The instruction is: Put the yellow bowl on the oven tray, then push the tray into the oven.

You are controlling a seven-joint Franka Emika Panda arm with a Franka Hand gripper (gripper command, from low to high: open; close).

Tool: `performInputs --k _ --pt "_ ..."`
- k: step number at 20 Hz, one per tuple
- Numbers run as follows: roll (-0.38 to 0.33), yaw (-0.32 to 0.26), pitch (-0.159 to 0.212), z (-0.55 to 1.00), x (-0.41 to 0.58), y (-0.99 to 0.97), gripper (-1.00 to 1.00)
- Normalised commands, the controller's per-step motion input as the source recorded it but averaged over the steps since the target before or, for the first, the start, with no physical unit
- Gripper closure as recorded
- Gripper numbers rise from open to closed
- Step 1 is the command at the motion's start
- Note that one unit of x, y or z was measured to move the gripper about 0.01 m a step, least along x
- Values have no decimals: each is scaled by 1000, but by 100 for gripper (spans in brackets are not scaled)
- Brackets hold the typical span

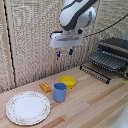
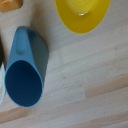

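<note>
The yellow dish (image 1: 68, 81) is a small round bowl on the wooden table, just behind the blue cup. In the wrist view the yellow dish (image 2: 82, 12) is cut off by the frame edge. My grabber (image 1: 64, 52) hangs high above the dish with its fingers apart and nothing between them. Its fingers do not show in the wrist view. The oven (image 1: 116, 50) stands at the exterior view's right. The ribbed baking sheet (image 1: 107, 60) sticks out of its front, above the lowered slatted door (image 1: 94, 73).
A blue cup (image 1: 60, 92) stands in front of the dish and also shows in the wrist view (image 2: 26, 70). A small orange block (image 1: 45, 87) lies beside it. A large patterned white plate (image 1: 28, 107) sits at the exterior view's left. A woven wall runs behind.
</note>
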Motion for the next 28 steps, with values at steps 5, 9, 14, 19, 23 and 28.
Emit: performInputs --k 5,9,14,19,23,28 --pt "-8 -80 44 -269 0 -301 -100" --pt "-39 -89 53 -330 0 -286 -100" --pt "-36 -34 49 -298 0 -287 -100" --pt "-46 -4 30 -357 0 -226 -100" --pt "-80 0 42 -392 0 -171 -100" --pt "-92 0 4 -457 21 -97 -100"
